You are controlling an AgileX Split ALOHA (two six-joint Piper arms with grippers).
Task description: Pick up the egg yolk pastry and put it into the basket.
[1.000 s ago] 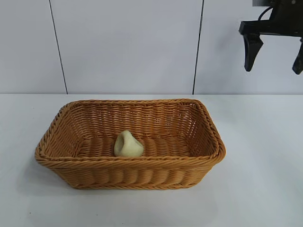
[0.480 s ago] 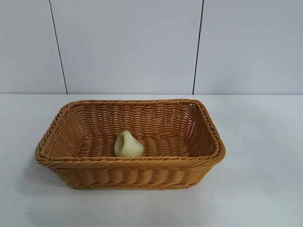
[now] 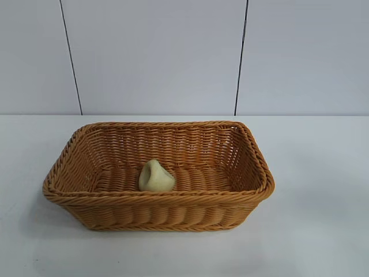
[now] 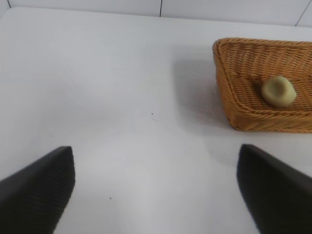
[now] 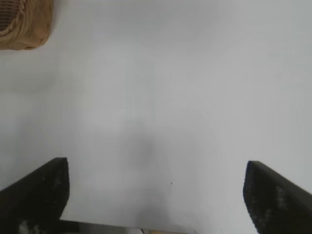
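The pale yellow egg yolk pastry point(image 3: 155, 176) lies on the floor of the golden-brown wicker basket point(image 3: 253, 154), near its front wall, left of centre. It also shows in the left wrist view point(image 4: 278, 91) inside the basket point(image 4: 229, 90). Neither gripper shows in the exterior view. My left gripper point(image 4: 156, 187) is open and empty above bare table, well away from the basket. My right gripper point(image 5: 156, 195) is open and empty above bare table near the table's edge; only a basket corner point(image 5: 24, 24) shows in its view.
The white table point(image 3: 323, 202) spreads around the basket. A grey panelled wall point(image 3: 155, 57) stands behind it. The table's edge point(image 5: 126, 225) shows just under the right gripper's fingers.
One second ago the right gripper hung open at the exterior view's upper right; it has since left that view. The pastry and basket have not moved.
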